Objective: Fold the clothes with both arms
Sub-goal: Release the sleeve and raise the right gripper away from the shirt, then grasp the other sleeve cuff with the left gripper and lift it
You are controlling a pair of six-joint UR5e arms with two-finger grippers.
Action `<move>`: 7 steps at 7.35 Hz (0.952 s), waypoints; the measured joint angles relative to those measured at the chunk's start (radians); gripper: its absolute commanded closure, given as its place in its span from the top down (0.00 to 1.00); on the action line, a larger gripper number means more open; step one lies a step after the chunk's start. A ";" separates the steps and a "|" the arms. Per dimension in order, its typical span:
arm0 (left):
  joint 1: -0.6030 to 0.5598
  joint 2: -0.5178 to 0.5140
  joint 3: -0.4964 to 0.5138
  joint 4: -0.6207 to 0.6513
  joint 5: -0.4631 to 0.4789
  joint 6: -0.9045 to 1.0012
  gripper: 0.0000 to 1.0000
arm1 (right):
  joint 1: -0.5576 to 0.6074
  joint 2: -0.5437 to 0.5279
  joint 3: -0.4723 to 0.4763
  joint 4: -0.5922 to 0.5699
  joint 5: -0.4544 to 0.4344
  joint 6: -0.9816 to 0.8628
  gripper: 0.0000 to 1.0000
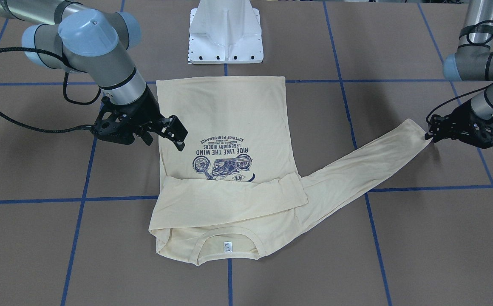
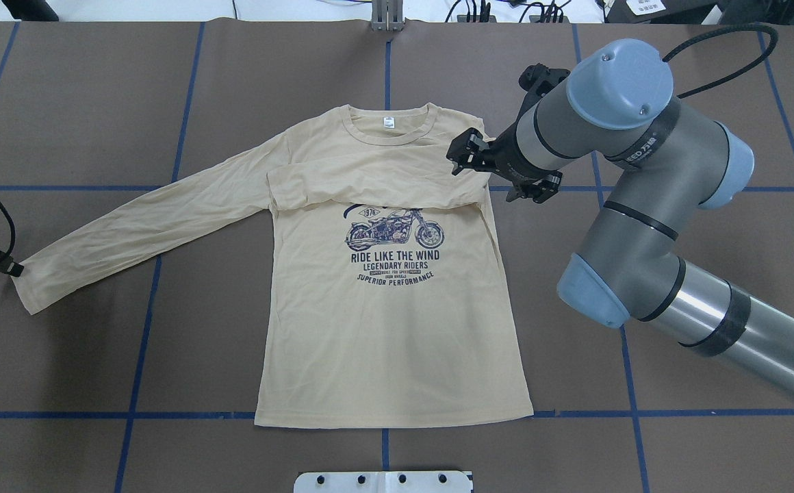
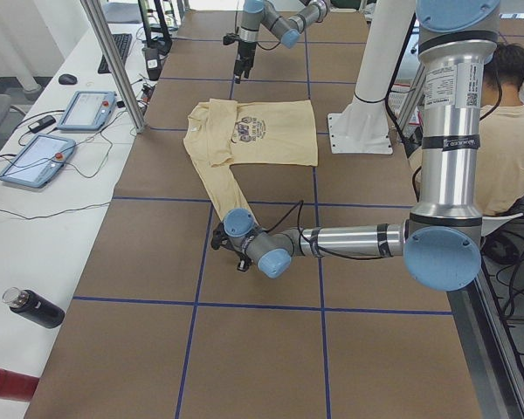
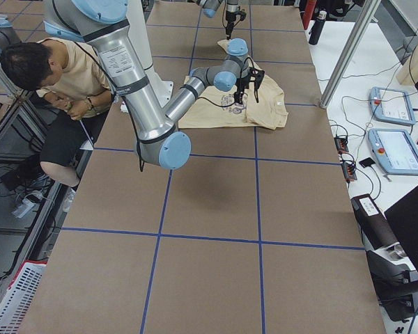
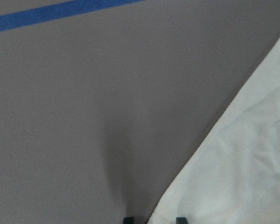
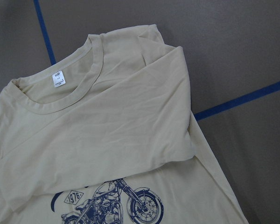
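Note:
The clothes are a single pale cream-yellow long-sleeved shirt (image 1: 229,114) (image 2: 390,329) lying flat, print up, at mid-table. One sleeve (image 2: 369,185) is folded across the chest below the collar (image 6: 60,100). The other sleeve (image 1: 357,170) (image 2: 150,219) stretches straight out toward the left arm. My left gripper (image 1: 430,137) (image 2: 17,269) is low at the cuff and closing around its corner, which still lies flat; the cloth edge (image 5: 238,163) runs between its tips. Open and empty, my right gripper (image 1: 178,136) (image 2: 465,152) hovers over the folded shoulder.
The white pedestal base (image 1: 225,34) stands at the shirt's hem side. A person (image 3: 506,148) (image 4: 49,83) sits beside the robot. Teach pendants (image 3: 35,157) and a dark bottle (image 3: 35,307) lie on the side bench. Blue tape lines (image 2: 157,274) grid the brown table.

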 measured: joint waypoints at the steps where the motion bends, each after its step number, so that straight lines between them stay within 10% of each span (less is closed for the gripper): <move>1: 0.000 0.000 0.000 0.000 0.000 0.000 0.00 | 0.000 -0.001 0.001 0.000 0.000 0.000 0.98; 7: -0.003 -0.039 -0.212 0.094 -0.058 -0.169 0.00 | 0.123 -0.145 0.083 0.002 0.114 -0.120 0.99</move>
